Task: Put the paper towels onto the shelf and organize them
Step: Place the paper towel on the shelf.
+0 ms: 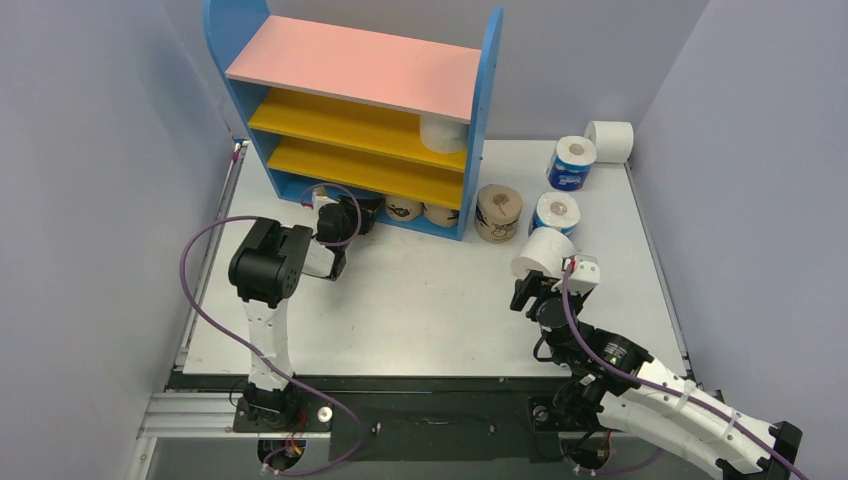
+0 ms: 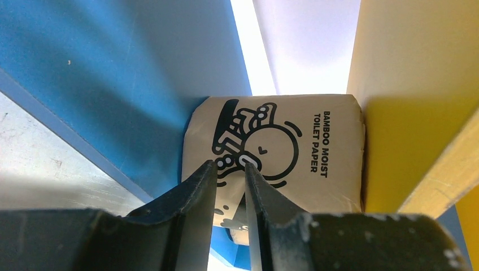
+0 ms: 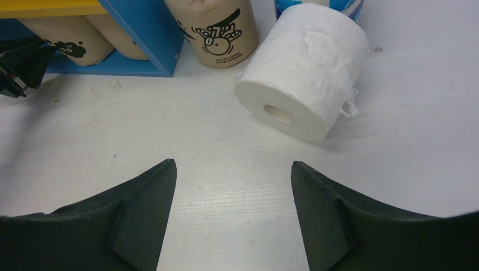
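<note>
Left jaws are nearly closed at a tan roll (image 2: 316, 141); grip cannot be told. Right jaws are held open.

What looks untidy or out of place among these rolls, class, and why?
The plain white paper towel roll before the right gripper lies on its side, its outer sheet torn and ragged; the tan printed roll beside it stands upright.

Eight paper towels show. Three are plain white: one white roll (image 1: 443, 133) on the single shelf (image 1: 350, 65) at twelve o'clock, a second white roll (image 1: 610, 140) at two, a third white roll (image 1: 543, 252) at three. Two blue-wrapped rolls (image 1: 572, 163) stand at two o'clock. Three tan printed rolls (image 1: 498, 212): one on the counter (image 1: 400, 300), two in the shelf's base. Two hands: left hand (image 2: 229, 164), right hand (image 3: 231, 165).
</note>
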Robot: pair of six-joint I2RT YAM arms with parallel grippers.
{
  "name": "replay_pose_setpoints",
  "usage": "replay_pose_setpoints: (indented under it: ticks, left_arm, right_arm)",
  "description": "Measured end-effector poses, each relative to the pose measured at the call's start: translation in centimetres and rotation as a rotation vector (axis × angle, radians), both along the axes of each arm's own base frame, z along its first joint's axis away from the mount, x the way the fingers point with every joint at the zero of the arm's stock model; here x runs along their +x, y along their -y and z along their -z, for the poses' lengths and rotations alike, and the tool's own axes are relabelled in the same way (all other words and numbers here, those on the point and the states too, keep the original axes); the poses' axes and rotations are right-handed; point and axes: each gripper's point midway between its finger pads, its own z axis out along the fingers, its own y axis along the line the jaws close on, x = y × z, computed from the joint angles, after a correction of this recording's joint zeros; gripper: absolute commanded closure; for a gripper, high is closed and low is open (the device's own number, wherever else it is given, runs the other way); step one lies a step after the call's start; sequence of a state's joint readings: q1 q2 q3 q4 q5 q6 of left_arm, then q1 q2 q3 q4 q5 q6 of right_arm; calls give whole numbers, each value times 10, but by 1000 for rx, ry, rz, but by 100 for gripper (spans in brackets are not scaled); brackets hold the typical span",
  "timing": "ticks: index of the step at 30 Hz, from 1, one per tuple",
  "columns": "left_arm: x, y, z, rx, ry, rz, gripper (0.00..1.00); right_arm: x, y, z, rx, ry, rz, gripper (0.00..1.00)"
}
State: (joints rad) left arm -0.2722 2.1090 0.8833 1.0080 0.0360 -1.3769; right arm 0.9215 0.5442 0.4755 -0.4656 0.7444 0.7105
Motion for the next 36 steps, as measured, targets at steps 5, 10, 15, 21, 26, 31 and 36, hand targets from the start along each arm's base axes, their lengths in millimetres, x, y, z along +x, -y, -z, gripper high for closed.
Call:
replay_pose_setpoints:
  ticks: [5,10,15,21,26,31,36]
  left_arm:
    - [1,1,1,0,0,1,78]
    - [2,2,1,-2,2,2,78]
    - [3,2,1,-5,5,1,78]
    - [-1,0,2,-2,1,-1,77]
    - [-15,-11,-4,14,-4,-12,74]
    - [-29,-33,-33,35,37,-48,67]
    - [-54,-55,-62,109,62,-91,59]
  right_arm:
    - [0,0,0,-1,0,0,30]
    - [0,0,1,-6,-4,0,30]
    - [0,0,2,-8,-5,1,30]
    - [0,0,2,-7,-5,1,30]
    - [0,0,2,-7,-5,1,30]
    - [0,0,1,-4,-3,1,30]
    - [0,1,-3,14,10,2,27]
